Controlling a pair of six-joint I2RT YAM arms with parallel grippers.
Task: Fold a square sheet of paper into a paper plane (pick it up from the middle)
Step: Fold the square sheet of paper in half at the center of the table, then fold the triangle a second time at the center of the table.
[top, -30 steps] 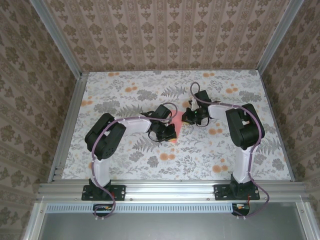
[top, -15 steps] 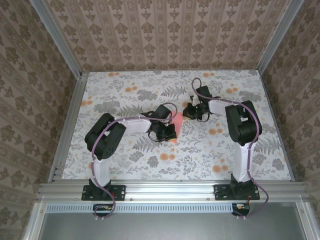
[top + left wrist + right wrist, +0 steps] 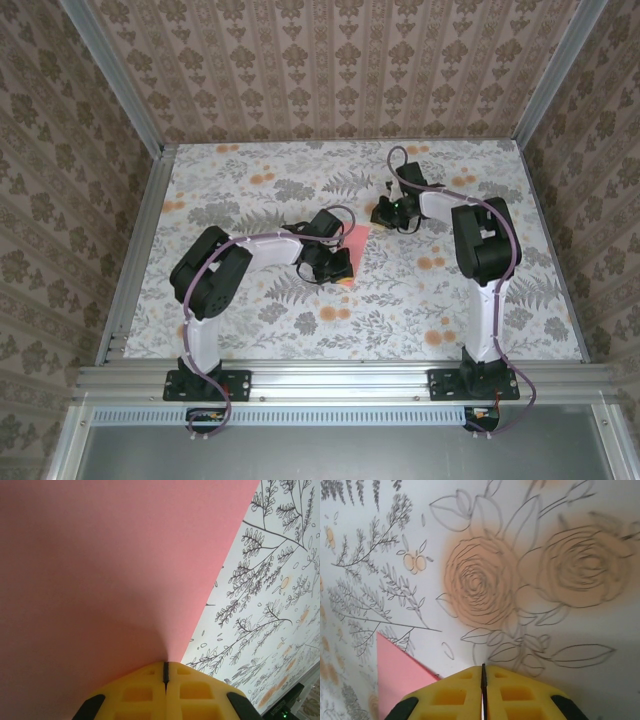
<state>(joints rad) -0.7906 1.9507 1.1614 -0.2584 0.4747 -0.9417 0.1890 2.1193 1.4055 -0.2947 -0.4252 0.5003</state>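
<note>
Clamping down with my left pincer [image 3: 165, 667], yellow pads pressed flat together, and the square sheet of paper [image 3: 110, 570] lies flat under their tips, so I am pressing on it near its near edge, not holding it. From the left wrist camera the pink surface spreads up and away from my pads, plain and unmarked. Its right edge runs on a slant, and the flowered table [image 3: 265, 605] shows just past that edge.

From above, my left pincer [image 3: 338, 266] sits at the near-left side of the sheet [image 3: 356, 240], touching it, and the sheet lies around the middle of the table [image 3: 240, 180].

Over to the right of the sheet now: my right pincer [image 3: 386, 214] is just beyond its far-right corner, apart from it. On the right wrist camera the pads of that pincer [image 3: 482, 669] meet along a thin dark line with nothing between them. They look closed, though I can't rule out a hair of a gap. One pink corner of the sheet [image 3: 395, 672] pokes in just left of these pads. Ahead of them, away from the sheet, two orange flower prints [image 3: 477, 580] lie on the tabletop.
</note>
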